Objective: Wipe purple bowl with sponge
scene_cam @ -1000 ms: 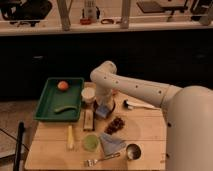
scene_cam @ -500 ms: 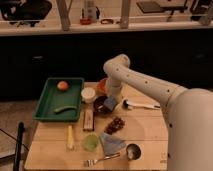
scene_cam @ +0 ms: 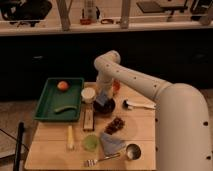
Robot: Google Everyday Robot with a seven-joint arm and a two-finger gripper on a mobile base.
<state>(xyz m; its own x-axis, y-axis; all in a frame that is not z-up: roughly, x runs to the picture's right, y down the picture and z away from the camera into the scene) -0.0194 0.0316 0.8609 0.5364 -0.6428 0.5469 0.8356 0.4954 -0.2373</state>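
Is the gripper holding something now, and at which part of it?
The gripper is down at the purple bowl, with the blue-grey sponge at its tip. Where exactly it grips the sponge cannot be told.

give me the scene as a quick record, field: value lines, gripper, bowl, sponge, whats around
gripper: gripper low over the purple bowl, at the far middle of the table
purple bowl: purple bowl on the table, right of the white cup
sponge: sponge at the gripper, over the bowl's left part
tray: green tray at left, holding an orange fruit and a green vegetable
near edge: folded cloth, fork, metal cup
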